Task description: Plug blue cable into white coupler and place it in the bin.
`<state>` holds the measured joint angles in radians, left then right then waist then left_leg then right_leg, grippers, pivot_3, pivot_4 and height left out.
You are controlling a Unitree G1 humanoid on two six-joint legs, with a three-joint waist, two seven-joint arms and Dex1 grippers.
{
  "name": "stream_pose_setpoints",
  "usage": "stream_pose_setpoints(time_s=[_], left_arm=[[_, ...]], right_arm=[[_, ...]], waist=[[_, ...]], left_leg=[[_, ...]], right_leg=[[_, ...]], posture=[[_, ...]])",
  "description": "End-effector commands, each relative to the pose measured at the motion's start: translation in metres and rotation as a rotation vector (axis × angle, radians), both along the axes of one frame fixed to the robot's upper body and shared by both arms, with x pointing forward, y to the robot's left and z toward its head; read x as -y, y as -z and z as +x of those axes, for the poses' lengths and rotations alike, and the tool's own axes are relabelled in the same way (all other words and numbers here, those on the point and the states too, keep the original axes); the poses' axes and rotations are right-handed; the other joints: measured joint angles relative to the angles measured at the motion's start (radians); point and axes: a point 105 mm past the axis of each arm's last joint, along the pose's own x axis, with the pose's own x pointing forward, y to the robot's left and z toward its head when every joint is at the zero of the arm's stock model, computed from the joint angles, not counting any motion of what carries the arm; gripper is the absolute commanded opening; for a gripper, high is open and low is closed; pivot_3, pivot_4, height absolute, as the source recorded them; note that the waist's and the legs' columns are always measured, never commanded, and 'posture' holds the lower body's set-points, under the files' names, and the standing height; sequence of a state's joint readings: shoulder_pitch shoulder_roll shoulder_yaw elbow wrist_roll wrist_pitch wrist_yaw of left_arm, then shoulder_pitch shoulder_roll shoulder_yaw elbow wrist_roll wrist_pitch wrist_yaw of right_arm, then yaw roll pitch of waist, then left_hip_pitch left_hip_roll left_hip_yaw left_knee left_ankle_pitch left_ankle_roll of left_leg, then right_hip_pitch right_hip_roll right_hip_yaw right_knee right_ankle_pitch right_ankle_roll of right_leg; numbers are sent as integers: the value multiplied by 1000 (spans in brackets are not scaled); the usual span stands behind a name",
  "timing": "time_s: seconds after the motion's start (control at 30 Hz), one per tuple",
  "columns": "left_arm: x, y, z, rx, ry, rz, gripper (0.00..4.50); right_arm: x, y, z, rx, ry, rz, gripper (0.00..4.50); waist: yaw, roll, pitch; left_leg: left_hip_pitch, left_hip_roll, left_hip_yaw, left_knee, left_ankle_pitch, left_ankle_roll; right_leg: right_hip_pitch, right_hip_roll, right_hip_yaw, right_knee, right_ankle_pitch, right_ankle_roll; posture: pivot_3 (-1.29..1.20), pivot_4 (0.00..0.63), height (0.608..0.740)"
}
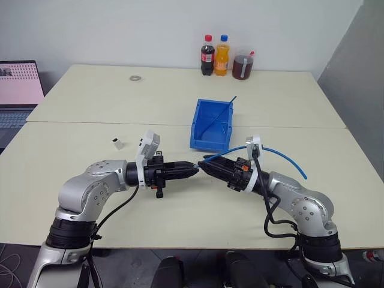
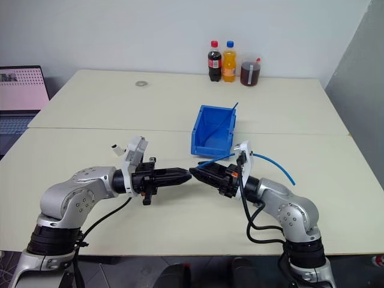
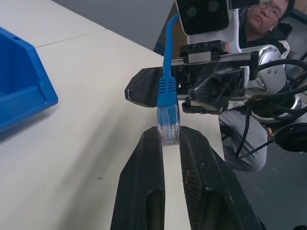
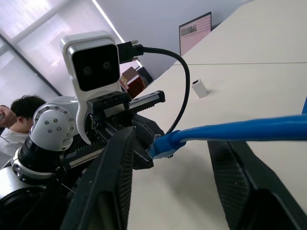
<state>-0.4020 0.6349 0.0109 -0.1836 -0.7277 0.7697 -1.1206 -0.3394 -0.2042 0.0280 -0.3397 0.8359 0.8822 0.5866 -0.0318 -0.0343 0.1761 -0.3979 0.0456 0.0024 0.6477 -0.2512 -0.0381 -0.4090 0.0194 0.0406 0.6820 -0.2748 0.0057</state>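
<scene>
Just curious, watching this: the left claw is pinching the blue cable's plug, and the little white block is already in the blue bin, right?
Not quite. The left claw does pinch the blue cable plug, but the white block sits on the table, left of the bin, as the left eye view shows.

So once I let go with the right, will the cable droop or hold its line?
Likely holds its line. The blue cable already arcs smoothly behind the right gripper, so it looks fairly stiff. The left gripper pinches only the clear plug, but the tail would probably stay up off the table. It looks thin and light, so it should hardly pull.
</scene>
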Motion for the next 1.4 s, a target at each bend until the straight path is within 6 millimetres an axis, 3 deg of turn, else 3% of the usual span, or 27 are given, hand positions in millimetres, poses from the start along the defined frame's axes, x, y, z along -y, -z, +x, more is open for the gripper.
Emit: stream_pose_setpoints(time_s=[0.03, 0.23, 0.6, 0.67, 0.7, 0.97, 1.13, 1.3, 1.4], left_arm=[[3, -13, -2, 42, 17, -22, 208], [3, -13, -2, 40, 16, -25, 208], [2, -9, 3, 39, -17, -17, 208], [1, -7, 5, 38, -27, -9, 908], [1, -6, 5, 32, -28, -6, 961], [-2, -1, 0, 46, -10, 40, 2704], [-9, 4, -6, 50, -34, 85, 3567], [-29, 15, 0, 83, -231, 136, 4496], [-40, 23, 9, 124, -413, 161, 4500]], right_arm=[[-6, -12, -3, 43, -35, 31, 1292], [-6, -12, -3, 44, -40, 30, 206], [-4, -11, -4, 40, -47, 28, 162], [-4, -11, -5, 40, -48, 27, 162], [-4, -10, -5, 40, -47, 27, 162], [-2, -9, -4, 47, -39, 18, 146], [2, -7, -2, 57, -26, -1, 145], [8, -5, 3, 75, 4, -24, 145], [11, -2, 5, 80, 17, -43, 144]], waist=[[0, 0, 0], [0, 0, 0], [0, 0, 0], [0, 0, 0], [0, 0, 0], [0, 0, 0], [-1, 0, 0], [-1, 0, 0], [0, 1, 0]], left_leg=[[0, 0, 0, 0, 0, 0], [0, 0, 0, 0, 0, 0], [0, 0, 0, 0, 0, 0], [0, 0, 0, 0, 0, 0], [0, 0, 0, 0, 0, 0], [0, 0, 0, 0, 0, 0], [0, 0, 0, -1, 0, 0], [0, 1, 0, -1, 0, 0], [0, 1, -1, -1, 0, 0]], right_leg=[[0, 0, 0, 0, 0, 0], [0, 0, 0, 0, 0, 0], [0, 0, 0, 0, 0, 0], [0, 0, 0, 0, 0, 0], [0, 0, 0, 0, 0, 0], [0, 0, 0, 0, 0, 0], [-1, 0, 1, 0, 0, 0], [-1, -1, 1, -1, 0, 0], [-1, -3, 1, -1, 0, 0]], posture=[[0, 150, 740], [0, 150, 740], [0, 150, 740], [0, 150, 740], [0, 150, 740], [0, 150, 740], [0, 150, 740], [0, 150, 740], [0, 150, 740]])
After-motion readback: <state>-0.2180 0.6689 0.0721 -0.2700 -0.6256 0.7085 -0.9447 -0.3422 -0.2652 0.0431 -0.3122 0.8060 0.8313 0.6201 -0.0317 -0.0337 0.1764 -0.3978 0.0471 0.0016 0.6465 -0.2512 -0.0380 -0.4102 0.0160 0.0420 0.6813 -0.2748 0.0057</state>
